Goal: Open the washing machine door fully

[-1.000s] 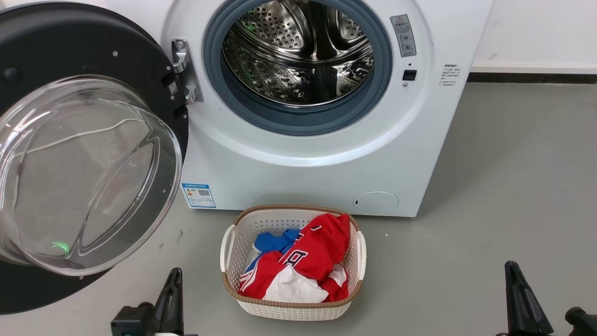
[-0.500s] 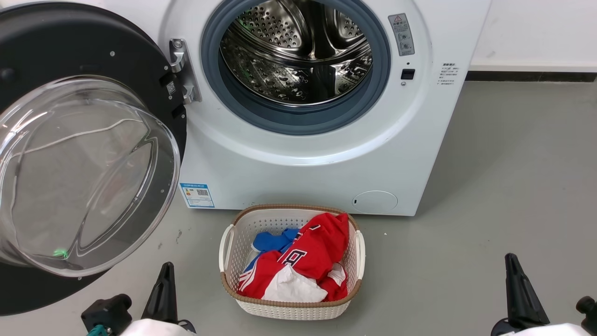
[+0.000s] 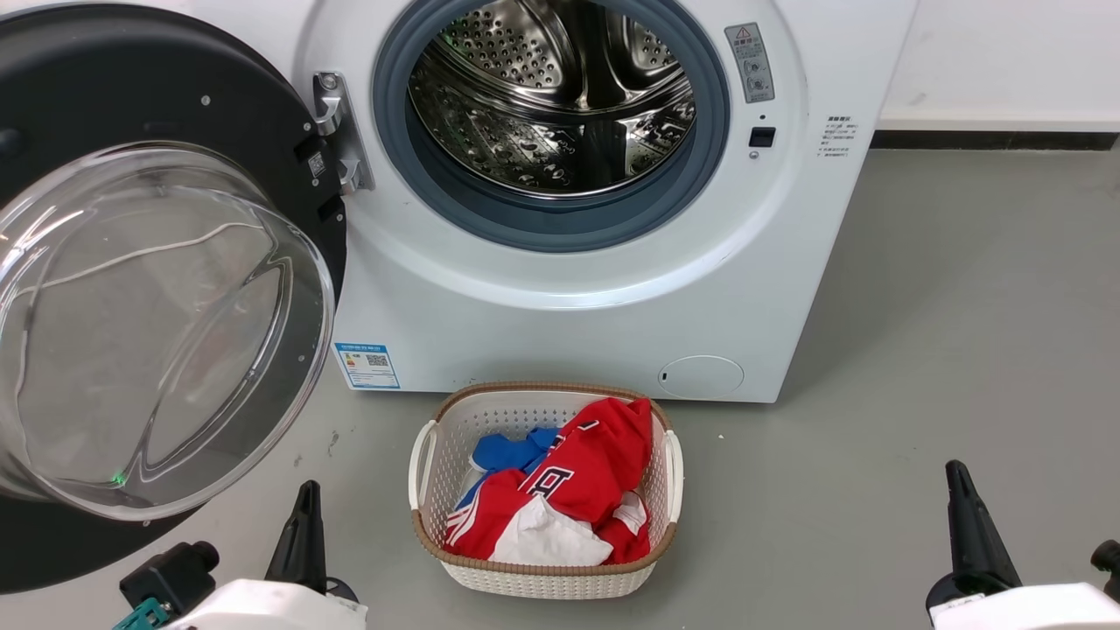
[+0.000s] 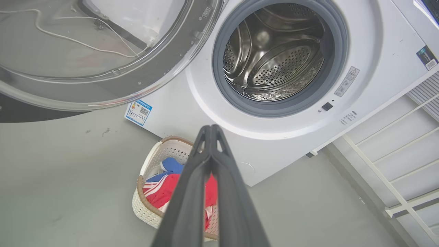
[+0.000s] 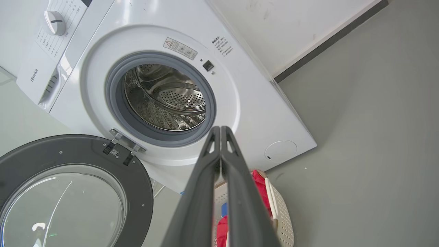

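And there's the door (image 3: pixel 175 96), standing wide on its hinge (image 3: pixel 337 131) at the left of the opening. Its inner face is turned our way and the glass bowl (image 3: pixel 157 332) bulges out over the floor (image 3: pixel 919 350). From here it hangs well clear of the machine (image 3: pixel 569 324), past square to the front. We'd call that fully open, or as near as makes no difference.

With the door out of the way, the drum (image 3: pixel 551 96) is bare to us inside its grey seal. It's shiny steel, and we can spot nothing in it.

Just in front of the machine, right under that opening, sits the basket (image 3: pixel 542 582). It looks set there so the laundry has only a short trip up into the drum. Inside it's a heap: a red top (image 3: pixel 586 472) with white stripes over most of it, something blue (image 3: pixel 507 455) at the back left, and a white piece (image 3: pixel 551 538) at the front.

Now our own hands. The left gripper (image 4: pixel 210 127) has its fingers pressed together on nothing at all. The right gripper (image 5: pixel 220 128) is the same, tips meeting and empty. Both sit low, one to each side of the basket and apart from the door, neither touching it. To us that reads as a rest pose with the pulling finished, well out of the door's swing.
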Controlling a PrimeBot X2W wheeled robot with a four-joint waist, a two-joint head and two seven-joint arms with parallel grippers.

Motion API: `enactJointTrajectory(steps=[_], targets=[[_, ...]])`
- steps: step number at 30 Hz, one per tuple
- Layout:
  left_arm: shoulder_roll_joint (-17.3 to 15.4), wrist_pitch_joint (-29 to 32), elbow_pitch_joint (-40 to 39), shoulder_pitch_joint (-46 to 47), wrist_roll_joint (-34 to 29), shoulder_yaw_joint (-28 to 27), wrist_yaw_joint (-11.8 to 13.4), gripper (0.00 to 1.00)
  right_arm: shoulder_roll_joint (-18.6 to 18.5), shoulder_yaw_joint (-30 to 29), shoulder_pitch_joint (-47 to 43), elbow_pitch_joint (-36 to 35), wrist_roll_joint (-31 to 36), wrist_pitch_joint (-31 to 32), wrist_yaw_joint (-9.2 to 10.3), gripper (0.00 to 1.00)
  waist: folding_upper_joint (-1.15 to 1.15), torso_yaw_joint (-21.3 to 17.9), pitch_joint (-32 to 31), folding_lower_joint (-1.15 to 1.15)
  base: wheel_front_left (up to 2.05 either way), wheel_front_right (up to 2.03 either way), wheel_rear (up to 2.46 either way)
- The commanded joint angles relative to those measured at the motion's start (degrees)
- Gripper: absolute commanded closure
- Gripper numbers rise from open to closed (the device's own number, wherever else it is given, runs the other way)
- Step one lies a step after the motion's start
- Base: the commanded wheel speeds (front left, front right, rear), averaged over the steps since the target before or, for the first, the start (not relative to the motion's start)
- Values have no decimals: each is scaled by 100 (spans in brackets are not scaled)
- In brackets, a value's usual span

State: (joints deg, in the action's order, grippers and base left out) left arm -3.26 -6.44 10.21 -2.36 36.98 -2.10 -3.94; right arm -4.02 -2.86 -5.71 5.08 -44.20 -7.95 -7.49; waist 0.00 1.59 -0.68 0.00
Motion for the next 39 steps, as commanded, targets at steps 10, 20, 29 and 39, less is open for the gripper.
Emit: enactJointTrajectory(steps=[10, 20, 29, 39], targets=[[-5, 232, 12, 271, 996, -95, -81, 100, -72, -1, 314, 102, -927, 202, -1, 100, 0, -19, 10, 0, 0, 0, 0], [2, 413, 73, 380, 1759, -155, -128, 100, -81, -13, 465, 232, -1625, 370, -1, 100, 0, -36, 19, 0, 0, 0, 0], [7, 561, 124, 470, 2382, -205, -169, 100, -83, -28, 591, 340, -2185, 514, -1, 100, 0, -52, 28, 0, 0, 0, 0], [12, 696, 171, 554, 2960, -252, -208, 100, -82, -47, 707, 441, -2712, 652, -1, 100, 0, -68, 36, 0, 0, 0, 0]])
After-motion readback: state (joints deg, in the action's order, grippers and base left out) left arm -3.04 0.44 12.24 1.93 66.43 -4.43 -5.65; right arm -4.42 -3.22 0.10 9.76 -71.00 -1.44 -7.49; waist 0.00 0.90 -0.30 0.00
